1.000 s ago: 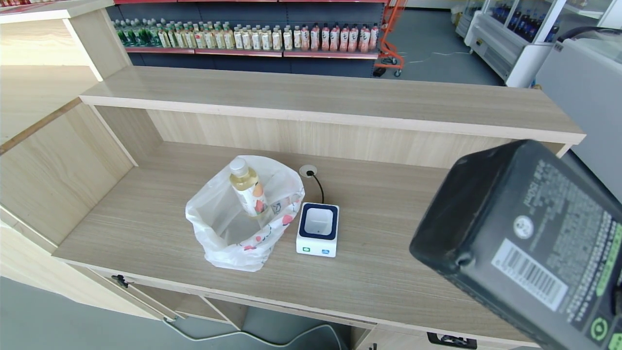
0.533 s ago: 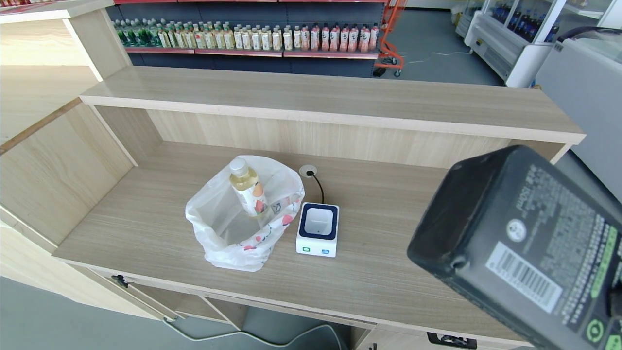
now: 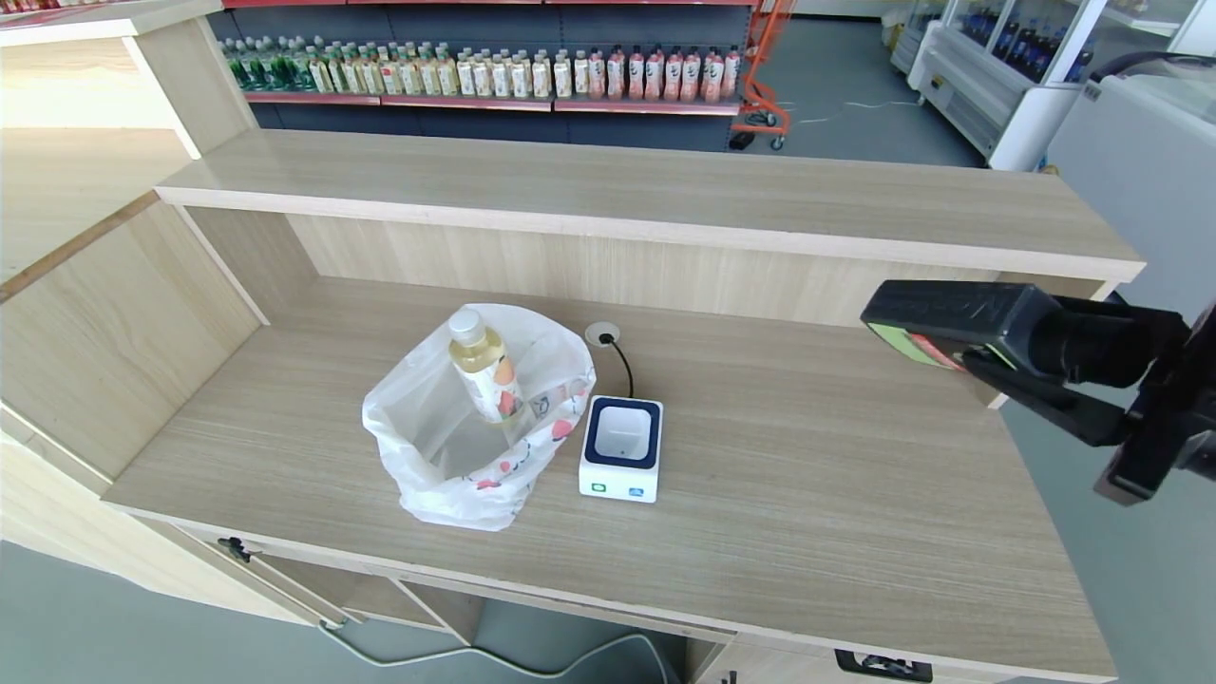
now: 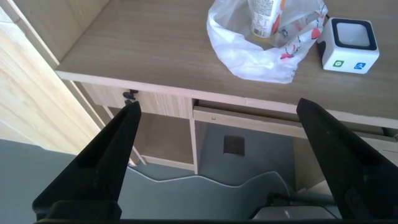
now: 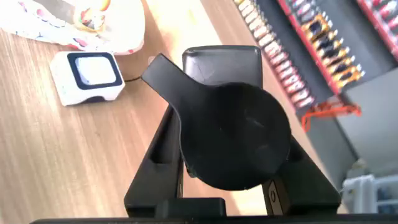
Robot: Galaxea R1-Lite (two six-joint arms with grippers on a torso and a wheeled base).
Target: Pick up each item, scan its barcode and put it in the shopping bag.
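Right gripper (image 3: 1021, 370) clamped on a black bottle (image 3: 950, 313), above the counter's (image 3: 807, 494) back right corner.
Held edge-on, well apart from the scanner (image 3: 620, 446); unless turned, its barcode could miss it.

A pale wooden counter (image 3: 807, 475) with raised ledge (image 3: 665, 199) fronts drinks shelving (image 3: 494, 81), grey floor (image 3: 855, 119) and freezers (image 3: 993, 90).

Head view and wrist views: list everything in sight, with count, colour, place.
counter: one, light wood, before the robot.
bag: one, white with print, on the counter.
bottle: one, yellowish, white cap, standing in the bag.
scanner: one, white and navy, beside the bag.
drinks: many, mixed colours, far shelf.
pack: one, black, in the right claw.
left claw: one, black, open, raised before the counter.
right claw: one, black, shut on the pack.
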